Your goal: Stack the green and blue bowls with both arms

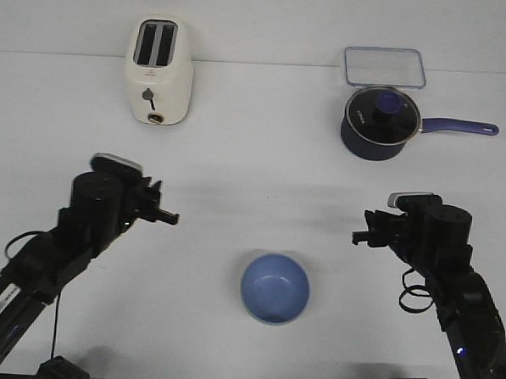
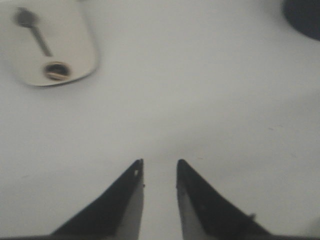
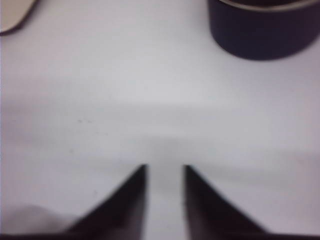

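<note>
A light periwinkle blue bowl sits upright on the white table, front centre. No green bowl shows in any view; I cannot tell whether it lies under the blue one. My left gripper hovers to the bowl's left and behind it, apart from it. In the left wrist view it has a narrow gap between the jaws and nothing in it. My right gripper hovers to the bowl's right and behind it. In the right wrist view it is likewise slightly apart and empty.
A cream toaster stands at the back left, also in the left wrist view. A dark navy saucepan with a glass lid stands back right, handle pointing right, with a clear plastic container behind it. The saucepan shows in the right wrist view.
</note>
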`<action>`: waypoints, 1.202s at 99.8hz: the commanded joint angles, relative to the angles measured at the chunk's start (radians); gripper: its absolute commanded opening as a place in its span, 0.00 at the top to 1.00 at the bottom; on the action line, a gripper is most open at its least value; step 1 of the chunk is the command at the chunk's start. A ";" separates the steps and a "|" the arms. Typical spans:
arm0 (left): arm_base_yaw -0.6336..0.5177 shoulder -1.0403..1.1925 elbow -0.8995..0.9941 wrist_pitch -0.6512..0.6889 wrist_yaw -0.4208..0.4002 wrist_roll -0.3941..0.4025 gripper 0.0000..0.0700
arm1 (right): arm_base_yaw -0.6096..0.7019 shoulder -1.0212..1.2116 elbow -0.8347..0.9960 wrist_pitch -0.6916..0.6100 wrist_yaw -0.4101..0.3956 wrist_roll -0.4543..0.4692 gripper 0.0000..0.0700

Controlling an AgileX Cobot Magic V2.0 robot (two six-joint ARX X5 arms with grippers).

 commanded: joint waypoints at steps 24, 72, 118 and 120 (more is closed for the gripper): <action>0.270 -0.359 -0.353 0.235 -0.001 0.074 0.98 | 0.038 -0.362 -0.285 0.346 0.007 -0.086 1.00; 0.356 -0.719 -0.702 0.567 0.018 0.035 0.98 | 0.038 -0.637 -0.502 0.546 0.293 -0.068 1.00; 0.356 -0.719 -0.702 0.560 0.018 0.035 0.98 | 0.038 -0.637 -0.502 0.546 0.293 -0.068 1.00; 0.356 -0.719 -0.702 0.560 0.018 0.035 0.98 | 0.038 -0.637 -0.502 0.546 0.293 -0.068 1.00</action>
